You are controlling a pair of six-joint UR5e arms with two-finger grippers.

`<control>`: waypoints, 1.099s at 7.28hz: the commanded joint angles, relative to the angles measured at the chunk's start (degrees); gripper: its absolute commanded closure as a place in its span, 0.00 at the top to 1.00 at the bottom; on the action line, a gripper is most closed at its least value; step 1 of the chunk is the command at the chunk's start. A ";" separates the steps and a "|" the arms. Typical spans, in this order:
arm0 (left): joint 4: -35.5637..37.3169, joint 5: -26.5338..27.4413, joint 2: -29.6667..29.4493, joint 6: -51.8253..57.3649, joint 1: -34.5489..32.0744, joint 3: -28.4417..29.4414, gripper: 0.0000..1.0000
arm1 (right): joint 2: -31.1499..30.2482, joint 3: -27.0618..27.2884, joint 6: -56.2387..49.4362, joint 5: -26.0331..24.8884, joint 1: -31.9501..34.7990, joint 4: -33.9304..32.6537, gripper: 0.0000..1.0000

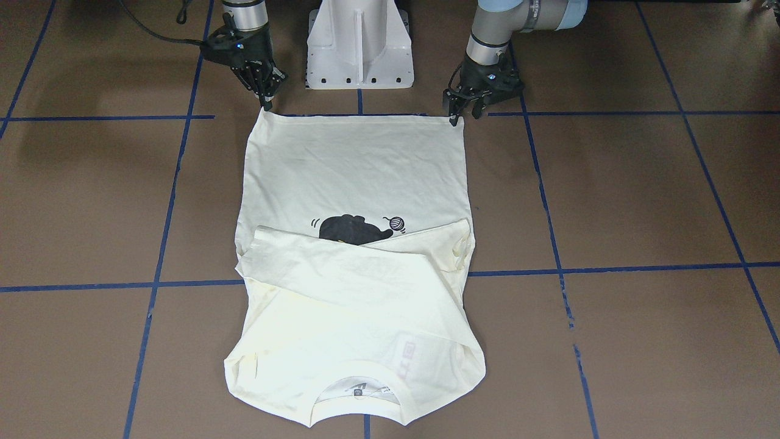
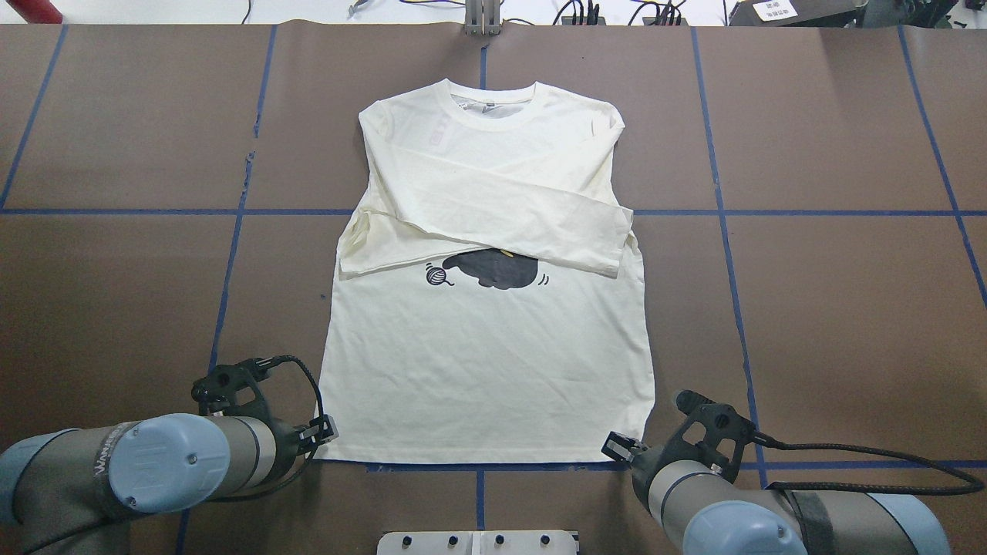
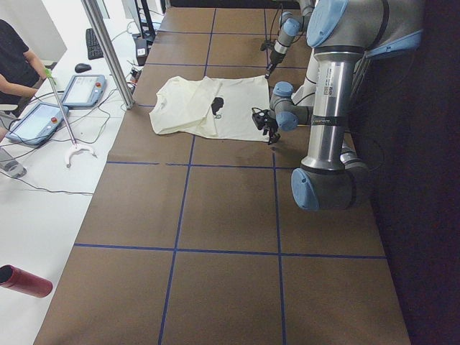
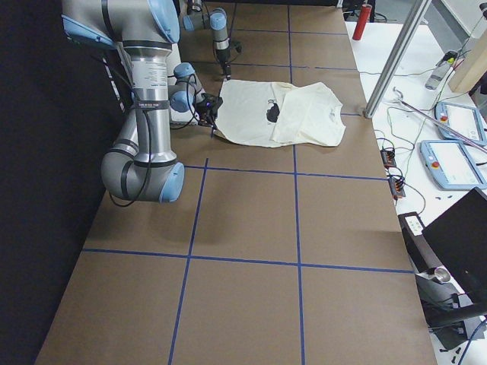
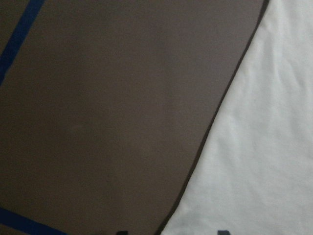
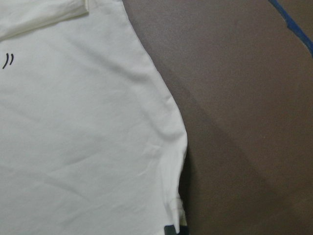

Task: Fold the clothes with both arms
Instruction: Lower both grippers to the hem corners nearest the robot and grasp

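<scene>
A cream long-sleeved shirt (image 2: 486, 362) with a black print lies flat on the brown table, sleeves folded across its chest, collar at the far side. My left gripper (image 1: 463, 114) is open at the shirt's near hem corner on my left. The left wrist view shows the shirt's edge (image 5: 254, 147) running between the two fingertips. My right gripper (image 1: 266, 100) is at the other near hem corner, fingers together on the cloth. The right wrist view shows the hem corner (image 6: 173, 205) puckered at the fingertips. Both grippers also show in the overhead view, left (image 2: 324, 432) and right (image 2: 619, 445).
The white pedestal (image 1: 359, 42) stands between the arms at the near table edge. Blue tape lines (image 2: 231, 254) cross the brown table. At the far side are an upright post (image 2: 482, 15), cables and tablets (image 3: 36, 118). A person (image 3: 18, 57) sits there.
</scene>
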 commanded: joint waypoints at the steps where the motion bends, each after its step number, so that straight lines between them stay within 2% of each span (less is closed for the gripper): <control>1: 0.02 -0.09 -0.24 0.07 0.64 0.58 0.62 | 0.00 0.07 -0.13 0.16 0.09 0.00 0.00; 2: 0.02 -0.09 -0.25 0.07 0.73 0.67 0.42 | 0.00 0.16 -0.13 0.07 0.09 0.00 0.00; 3: 0.02 -0.09 -0.25 0.07 1.08 0.84 0.42 | 0.00 0.07 -0.22 0.07 0.17 0.00 0.00; 4: 0.02 -0.09 -0.25 0.07 1.08 0.84 0.33 | 0.09 0.07 -0.22 0.16 0.18 0.00 0.00; 5: 0.02 -0.09 -0.25 -0.02 1.08 0.84 0.12 | 0.09 0.16 -0.22 0.16 0.09 0.00 0.00; 6: 0.10 -0.17 -0.25 0.07 1.08 0.84 0.00 | 0.09 0.16 -0.22 0.50 0.09 0.09 0.00; 8: 0.10 -0.35 -1.47 -0.10 0.82 0.14 0.00 | 0.09 0.07 -0.22 0.42 0.09 0.09 0.00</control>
